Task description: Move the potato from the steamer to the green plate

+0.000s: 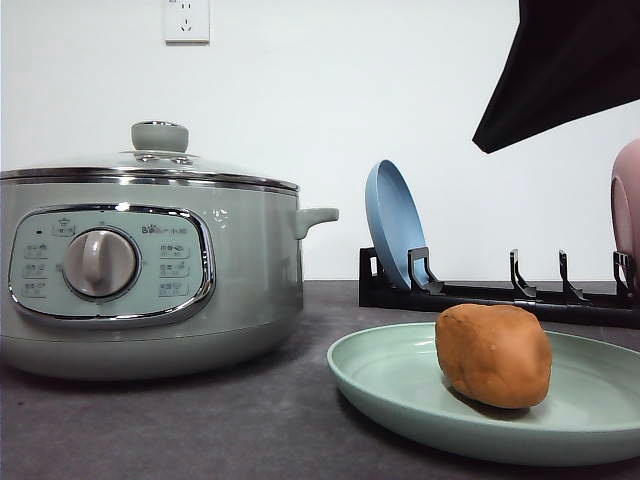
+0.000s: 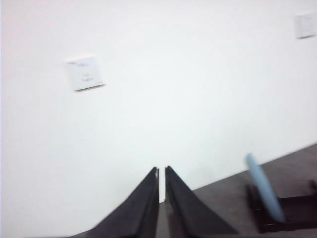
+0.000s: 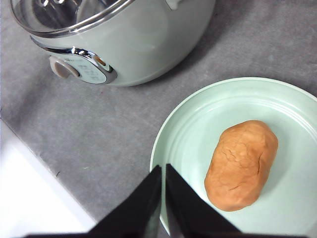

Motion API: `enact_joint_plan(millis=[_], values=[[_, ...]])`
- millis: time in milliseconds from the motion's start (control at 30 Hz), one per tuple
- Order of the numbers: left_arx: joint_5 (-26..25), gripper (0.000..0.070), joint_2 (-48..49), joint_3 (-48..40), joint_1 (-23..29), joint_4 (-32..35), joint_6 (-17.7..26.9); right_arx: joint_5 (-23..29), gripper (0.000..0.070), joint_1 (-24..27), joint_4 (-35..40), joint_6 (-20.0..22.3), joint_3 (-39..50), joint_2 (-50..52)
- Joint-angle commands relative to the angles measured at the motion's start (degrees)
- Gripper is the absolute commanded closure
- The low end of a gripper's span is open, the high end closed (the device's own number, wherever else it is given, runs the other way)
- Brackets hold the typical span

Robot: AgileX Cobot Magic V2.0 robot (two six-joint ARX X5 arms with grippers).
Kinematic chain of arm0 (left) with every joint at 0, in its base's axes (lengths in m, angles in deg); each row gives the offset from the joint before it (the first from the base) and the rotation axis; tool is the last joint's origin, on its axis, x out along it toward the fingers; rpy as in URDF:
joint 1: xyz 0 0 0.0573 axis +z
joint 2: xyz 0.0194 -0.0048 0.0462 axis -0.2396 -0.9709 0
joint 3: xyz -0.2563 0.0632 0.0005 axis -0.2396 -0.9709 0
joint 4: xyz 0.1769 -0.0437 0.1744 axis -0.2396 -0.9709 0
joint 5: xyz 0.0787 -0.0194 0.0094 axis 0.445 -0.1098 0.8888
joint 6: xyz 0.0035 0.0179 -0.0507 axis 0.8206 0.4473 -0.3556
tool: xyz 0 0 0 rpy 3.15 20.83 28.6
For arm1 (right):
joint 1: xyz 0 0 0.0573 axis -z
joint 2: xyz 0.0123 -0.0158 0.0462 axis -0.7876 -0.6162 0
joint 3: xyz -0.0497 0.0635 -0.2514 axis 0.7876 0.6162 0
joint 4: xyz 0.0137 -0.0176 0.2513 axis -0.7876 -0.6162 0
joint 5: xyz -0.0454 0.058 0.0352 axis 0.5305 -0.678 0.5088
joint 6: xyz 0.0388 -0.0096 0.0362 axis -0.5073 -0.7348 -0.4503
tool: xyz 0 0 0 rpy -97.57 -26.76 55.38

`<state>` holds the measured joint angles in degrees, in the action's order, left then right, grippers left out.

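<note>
one potato [image 1: 493, 355] lay on the green plate [image 1: 400, 385], at about three o'clock from the lidded steamer [image 1: 150, 270], so the transfer looked done. both the left gripper [image 2: 162, 171] and right gripper [image 3: 163, 168] were closed and empty, with only retreat left.

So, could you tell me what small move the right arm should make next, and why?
Probably just lift the right gripper up and away toward rest. The potato already lies on the green plate, the steamer has its lid on, and the gripper's fingers are shut and empty above the plate's rim.
</note>
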<state>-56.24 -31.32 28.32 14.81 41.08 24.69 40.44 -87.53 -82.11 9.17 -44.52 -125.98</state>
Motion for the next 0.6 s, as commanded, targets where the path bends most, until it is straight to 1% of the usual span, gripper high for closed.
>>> enact_joint_plan(millis=[0,233,400,567], values=[[0.5,0.0685,2.5,-5.0,0.7,2.6,0.6,0.0,0.0700,-0.3,0.5,0.6,-0.9,-0.3],[2.8,0.0685,12.3,-24.5,1.8,8.8,0.4,0.0,0.0700,-0.3,0.5,0.6,-0.9,-0.3],[4.0,0.0685,17.8,-34.6,1.8,8.9,-0.1,0.0,0.0700,-0.3,0.5,0.6,-0.9,-0.3],[4.5,0.0685,22.9,-42.4,1.8,8.9,0.0,0.0,0.0700,-0.3,0.5,0.6,-0.9,-0.3]])
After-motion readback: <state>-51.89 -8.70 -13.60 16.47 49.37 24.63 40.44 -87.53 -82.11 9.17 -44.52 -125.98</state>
